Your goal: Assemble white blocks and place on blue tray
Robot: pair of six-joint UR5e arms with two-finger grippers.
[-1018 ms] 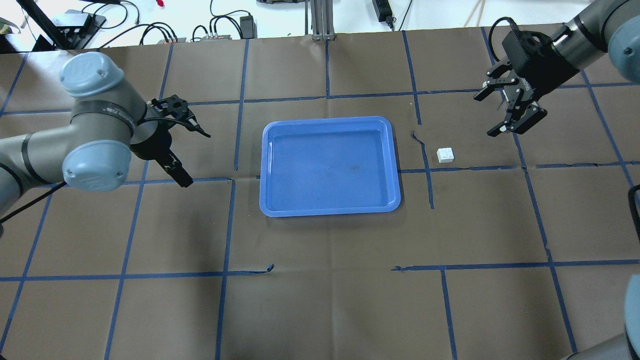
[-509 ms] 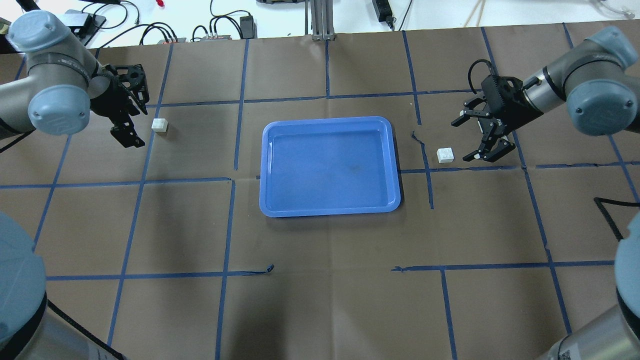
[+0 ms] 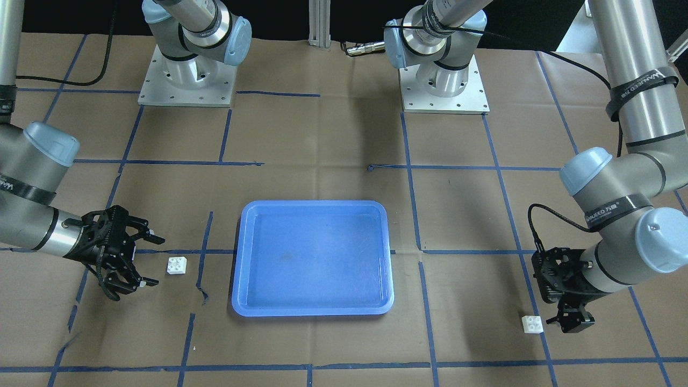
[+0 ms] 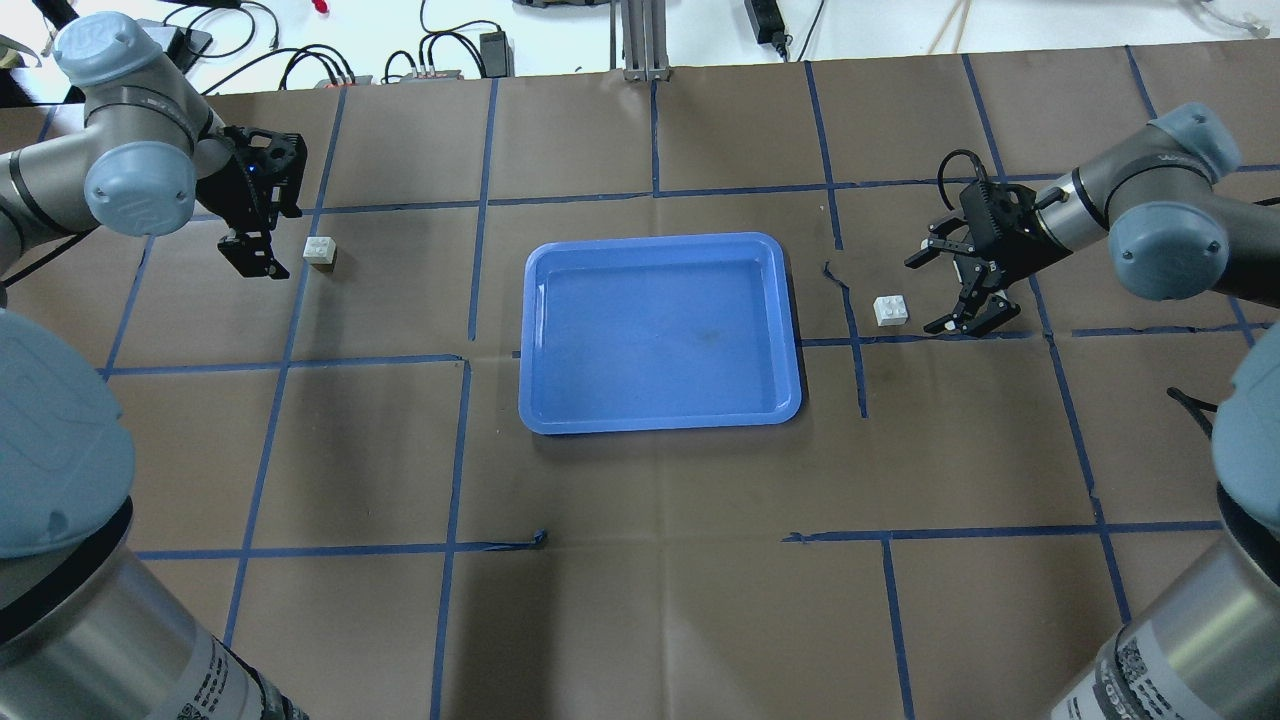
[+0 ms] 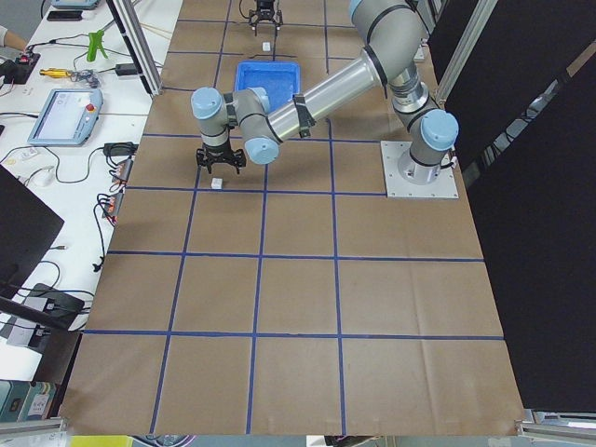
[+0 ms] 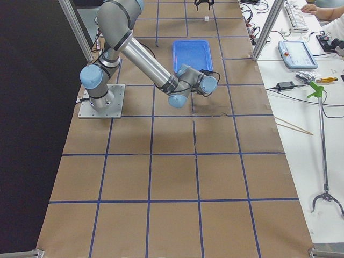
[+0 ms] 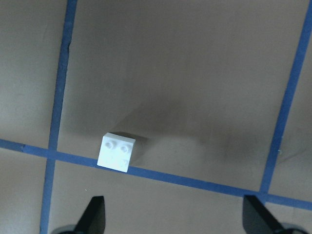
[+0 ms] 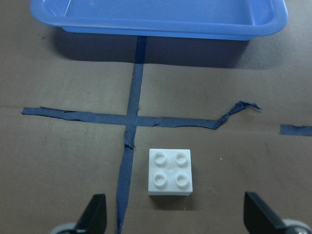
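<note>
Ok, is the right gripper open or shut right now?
Open: the right gripper's fingers stand wide apart, holding nothing; the white block sits on the table just ahead of them.

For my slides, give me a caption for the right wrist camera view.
A white block lies just ahead of the open right gripper, with the blue tray beyond.

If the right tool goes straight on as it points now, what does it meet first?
The right tool would likely meet the white block, centred ahead of its open fingers; the blue tray lies farther on. Its height is unclear.
</note>
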